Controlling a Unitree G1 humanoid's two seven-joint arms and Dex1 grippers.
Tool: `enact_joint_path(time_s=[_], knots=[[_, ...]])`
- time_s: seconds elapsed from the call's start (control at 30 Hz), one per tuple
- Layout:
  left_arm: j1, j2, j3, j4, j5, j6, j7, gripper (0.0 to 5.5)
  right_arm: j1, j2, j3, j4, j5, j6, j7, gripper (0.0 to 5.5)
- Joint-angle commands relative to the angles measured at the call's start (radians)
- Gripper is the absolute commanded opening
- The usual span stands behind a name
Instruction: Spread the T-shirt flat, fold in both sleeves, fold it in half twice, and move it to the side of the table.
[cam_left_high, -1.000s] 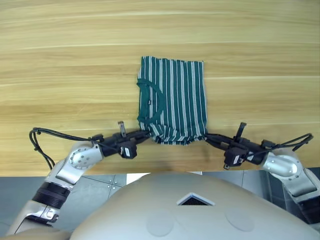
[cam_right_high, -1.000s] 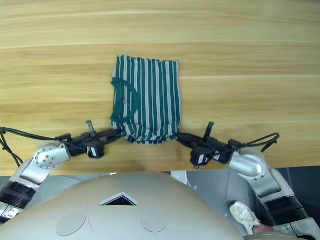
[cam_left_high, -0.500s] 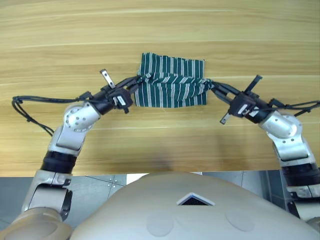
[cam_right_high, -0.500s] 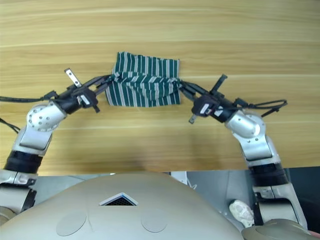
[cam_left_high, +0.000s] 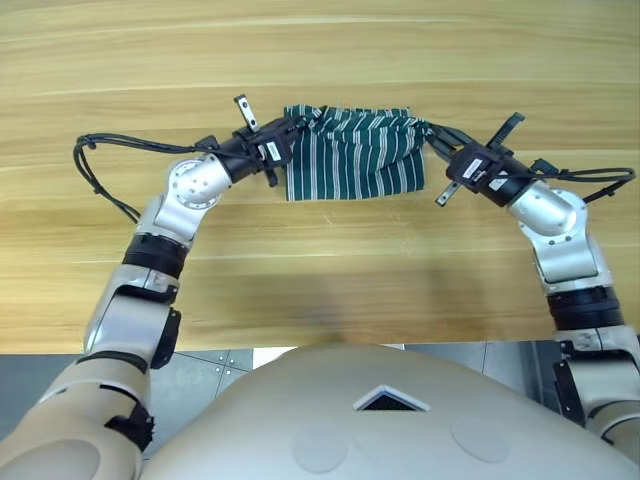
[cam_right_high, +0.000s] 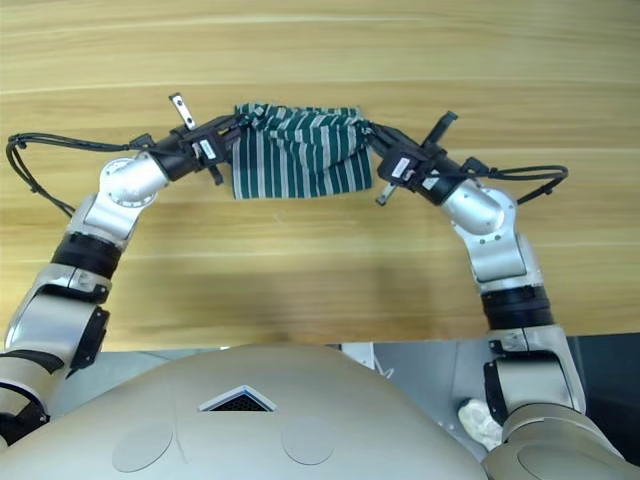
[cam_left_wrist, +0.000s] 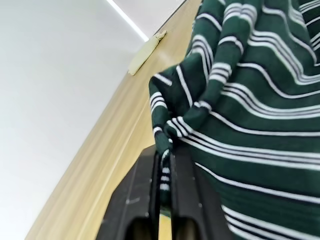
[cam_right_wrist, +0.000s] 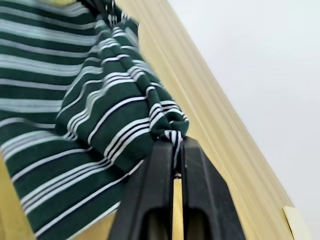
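Observation:
The green T-shirt (cam_left_high: 352, 155) with white stripes is folded into a small rectangle at the middle of the wooden table (cam_left_high: 320, 260). Its upper layer sags between my two grippers, doubled toward the far side. My left gripper (cam_left_high: 298, 124) is shut on the shirt's far left corner; the pinched cloth (cam_left_wrist: 165, 150) shows between its fingers in the left wrist view. My right gripper (cam_left_high: 424, 129) is shut on the far right corner, with the striped cloth (cam_right_wrist: 172, 136) clamped between its fingers in the right wrist view.
Bare wood runs on all sides of the shirt. The table's near edge (cam_left_high: 320, 346) runs along the bottom, with grey floor below it. Black cables (cam_left_high: 110, 160) loop off both forearms over the tabletop.
Both grippers have carried the shirt's near edge away from me, over the cloth to its far edge. The long rectangle is now folded to about half its length.

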Motion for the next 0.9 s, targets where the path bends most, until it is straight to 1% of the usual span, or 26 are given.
enact_joint_path(time_s=[0.03,0.13,0.37,0.4,0.47,0.57,0.63,0.67,0.7,0.73,0.83,0.9], knots=[[-0.065,-0.020,0.006,0.119,0.010,-0.002,0.025,0.53,-0.082,0.027,0.007,0.075,-0.042,0.016,-0.032,0.48],[-0.106,-0.037,0.013,0.217,0.016,-0.010,0.062,1.09,-0.150,0.058,0.022,0.173,-0.078,0.011,-0.068,1.07],[-0.142,-0.058,0.021,0.353,0.025,-0.024,0.152,2.04,-0.313,0.155,0.084,0.444,-0.155,-0.034,-0.159,2.16],[-0.158,-0.062,0.027,0.376,0.022,-0.024,0.165,2.27,-0.326,0.163,0.090,0.469,-0.166,-0.042,-0.174,2.40],[-0.194,-0.068,0.035,0.425,0.024,-0.021,0.202,2.54,-0.332,0.176,0.102,0.473,-0.177,-0.066,-0.189,2.70],[-0.233,-0.065,0.047,0.485,0.037,-0.013,0.287,3.03,-0.289,0.192,0.136,0.363,-0.170,-0.110,-0.158,3.25],[-0.233,-0.055,0.059,0.509,0.045,-0.015,0.353,3.38,-0.266,0.205,0.161,0.314,-0.150,-0.115,-0.121,3.34],[-0.224,-0.046,0.072,0.517,0.039,-0.021,0.389,3.58,-0.290,0.218,0.165,0.367,-0.167,-0.114,-0.143,3.34],[-0.214,-0.038,0.089,0.521,0.028,-0.027,0.420,3.75,-0.321,0.233,0.164,0.434,-0.173,-0.111,-0.161,3.34],[-0.191,-0.023,0.127,0.513,-0.001,-0.045,0.457,4.00,-0.375,0.255,0.160,0.555,-0.183,-0.107,-0.199,3.34],[-0.109,0.007,0.241,0.443,-0.102,-0.120,0.501,4.40,-0.504,0.308,0.155,0.858,-0.200,-0.091,-0.292,3.34],[-0.042,0.005,0.300,0.372,-0.170,-0.158,0.494,4.44,-0.558,0.338,0.156,0.985,-0.204,-0.090,-0.325,3.34]])
